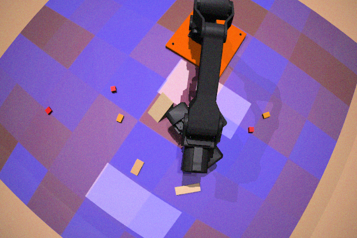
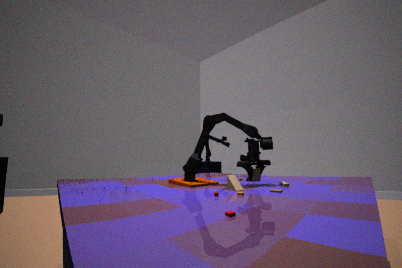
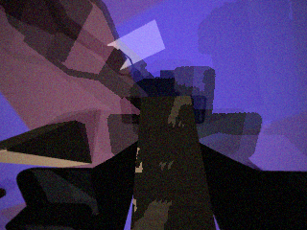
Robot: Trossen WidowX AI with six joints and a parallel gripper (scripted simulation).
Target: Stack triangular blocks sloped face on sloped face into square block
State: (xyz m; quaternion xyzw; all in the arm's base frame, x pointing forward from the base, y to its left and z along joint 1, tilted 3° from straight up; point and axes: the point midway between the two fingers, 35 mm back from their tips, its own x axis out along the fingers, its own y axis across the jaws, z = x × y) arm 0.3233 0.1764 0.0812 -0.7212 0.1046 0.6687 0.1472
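Gripper: the gripper [image 2: 255,174] pointed down from the bent arm [image 1: 206,85] and was clamped on one triangular block, its fingers stopped partway by the block's width.
Held block: the held triangular block [image 2: 256,174] hung between the fingers just above the table [image 2: 324,232] — in the wrist view it filled the middle of the frame as a dark, shaded wedge [image 3: 168,168]. From the top view it was hidden under the wrist.
Other block: the second triangular block [image 1: 160,107] rested on the table beside the arm, near the orange base plate [image 1: 180,43], sloped face up; in the exterior view it stood just beside the gripper, apart from the held block.
Contact: whether the held block touched the table could not be told.
Small pieces: red cubes [image 1: 113,88] and orange bits [image 1: 120,117] lay scattered — well apart from both blocks.
Flat tan pieces: one [image 1: 137,166] lay on the table away from the arm, another [image 1: 187,189] lay just beyond the wrist.
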